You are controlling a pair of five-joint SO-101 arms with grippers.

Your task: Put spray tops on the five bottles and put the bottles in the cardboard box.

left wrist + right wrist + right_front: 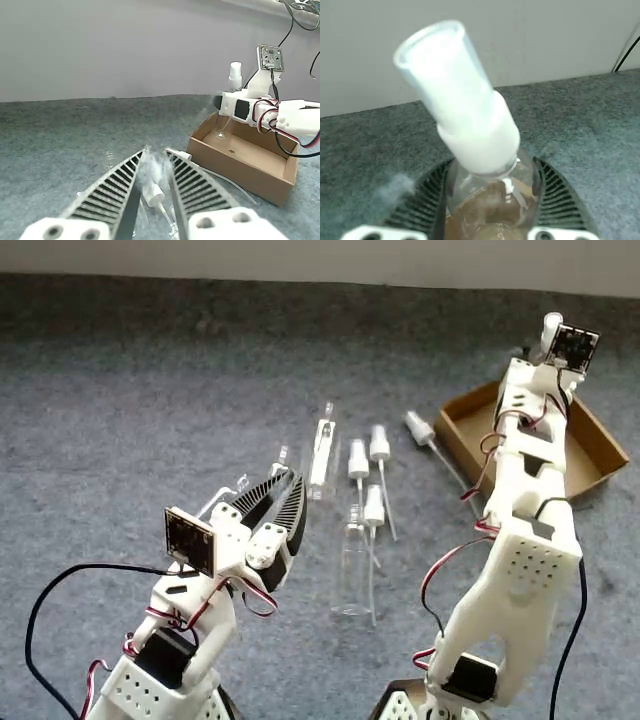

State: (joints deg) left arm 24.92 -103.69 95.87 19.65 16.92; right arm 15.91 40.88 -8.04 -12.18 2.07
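Right gripper (492, 170) is pinching a capped bottle (234, 74) around its body, cap up and tilted. It hangs over the far-left part of the cardboard box (603, 445). Left gripper (156, 152) is spread slightly with nothing in it, low over the counter (120, 390) and just left of the loose parts.

Loose on the counter:
- Four spray tops (380, 445), tubes trailing toward the near side.
- One clear bottle (322, 450) at the far side and another (352, 560) nearer. Anything glassy by the left gripper is too faint to call.

Judgement: one of five is at the drop stage, four not yet assembled.

Risks:
- Bottle sits skewed in the gripper, so a release from this height could catch the box wall or bounce out.
- Can't tell if the cap is fully seated. If it's loose, the drop could pop it off.
- Left gripper is close to the tops, so a sloppy descent could scatter them or roll a bottle.
- Dip tubes look thin, and a misaligned insertion could bend them.
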